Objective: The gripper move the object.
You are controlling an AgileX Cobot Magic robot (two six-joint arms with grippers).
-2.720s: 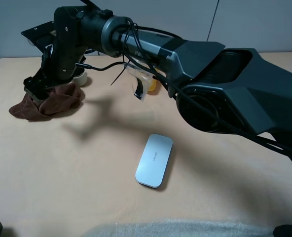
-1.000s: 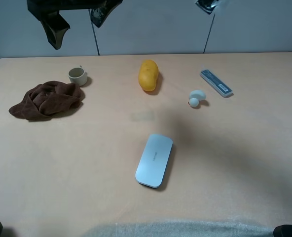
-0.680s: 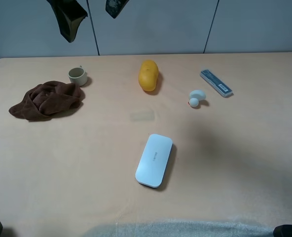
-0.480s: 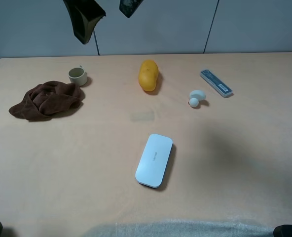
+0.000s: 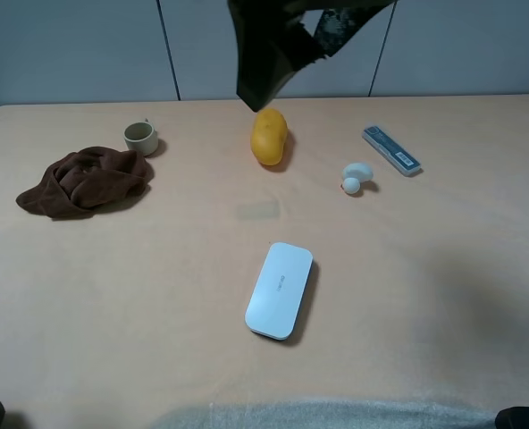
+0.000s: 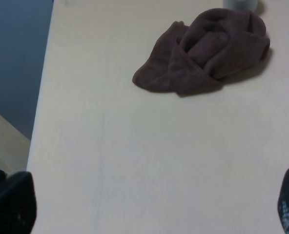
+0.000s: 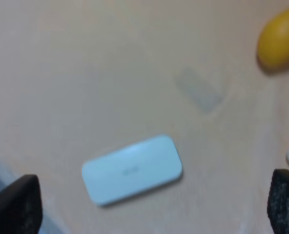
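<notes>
Task line doesn't say which object, so my guess is the white case [image 5: 280,290]. It lies flat on the table [image 5: 113,313] and nothing is touching it. The right wrist view looks almost straight down on it.

The right gripper [image 5: 291,58] hangs high up, near the case. Its fingers are spread wide with nothing between them. The left gripper [image 6: 152,200] is spread and empty too. Its camera looks at the brown cloth [image 5: 84,181], which is well off to the left of the case and further back. A small cup [image 5: 140,137] sits just past the cloth. Back and to the right of the case are a white earbud-looking thing [image 5: 355,176] and a slim grey box [image 5: 391,149].

What I'd worry about:
- The case is low, smooth and rounded. Fingers that come down off-centre or close across the long way could skate off it, or spin it instead of lifting it.
- Coming down too hard just jams the tips into the table.
- The right wrist picture is blurry, so lining up from it is sketchy.
- If the cloth is the real target, all of this is the wrong plan.
</notes>
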